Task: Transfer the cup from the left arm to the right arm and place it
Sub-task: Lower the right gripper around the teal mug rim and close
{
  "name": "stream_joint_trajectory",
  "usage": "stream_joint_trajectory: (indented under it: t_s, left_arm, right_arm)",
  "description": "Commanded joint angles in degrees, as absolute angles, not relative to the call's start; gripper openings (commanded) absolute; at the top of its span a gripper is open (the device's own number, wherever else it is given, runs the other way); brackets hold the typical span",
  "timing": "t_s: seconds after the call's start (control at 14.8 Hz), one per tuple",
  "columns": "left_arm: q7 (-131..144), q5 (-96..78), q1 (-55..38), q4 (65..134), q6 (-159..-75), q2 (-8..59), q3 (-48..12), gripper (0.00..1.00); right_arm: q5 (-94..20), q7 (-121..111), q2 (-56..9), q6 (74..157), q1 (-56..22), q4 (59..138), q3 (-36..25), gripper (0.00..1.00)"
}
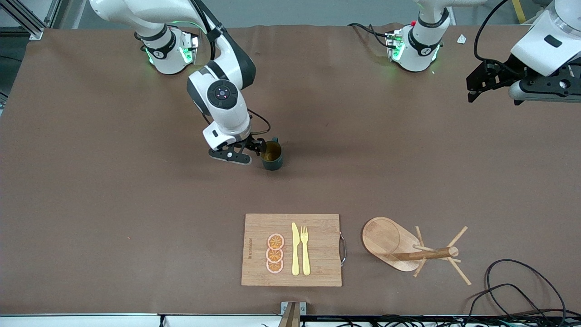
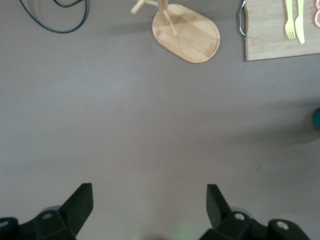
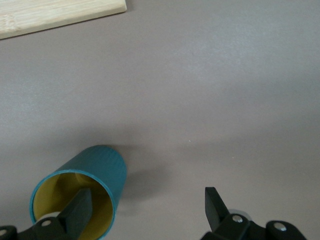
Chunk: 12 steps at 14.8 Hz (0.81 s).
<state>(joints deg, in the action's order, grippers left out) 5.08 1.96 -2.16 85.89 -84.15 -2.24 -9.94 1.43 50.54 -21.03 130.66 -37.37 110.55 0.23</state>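
My right gripper (image 1: 259,148) is still moving, at the cup (image 1: 272,156), which stands upright on the brown surface (image 1: 113,190) near the middle of the table. My fingers there are spread wide: in the right wrist view one finger (image 3: 79,209) shows against the cup's yellow inside, at or over its rim, and the other finger hangs over bare surface outside the teal wall. Nothing is clamped; I cannot tell whether the finger at the yellow inside touches the rim. In the front view the cup shows at about three o'clock from my right gripper, just beside it, with its small handle on the far side from the front camera.

My left gripper (image 1: 474,88) waits in the air over the left arm's end of the table, well apart from the cup, its fingers apart and holding nothing, as the left wrist view shows.

Nearer the front camera than the cup lies a wooden board (image 1: 292,250) with three orange slices (image 1: 275,253), a yellow knife (image 1: 295,249) and a yellow fork (image 1: 305,250) on it. At the board's three o'clock in the front view, toward the left arm's end, is a wooden mug tree (image 1: 411,250) on an oval base.
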Motion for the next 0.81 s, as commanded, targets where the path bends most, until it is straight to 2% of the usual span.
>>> stream_joint_trajectory:
  t_s: [0.0,0.74]
  left_arm:
    - [3.6,0.88,-1.15,88.07,-84.38,-4.22,-9.23,1.0]
    - [2.72,0.44,1.14,86.92,-84.38,-2.37,-7.82,1.0]
  right_arm:
    - [2.9,52.03,-22.76,131.48,-38.41,109.34,-0.35,1.0]
    - [2.81,52.65,-24.52,132.71,-42.1,109.86,-0.35,1.0]
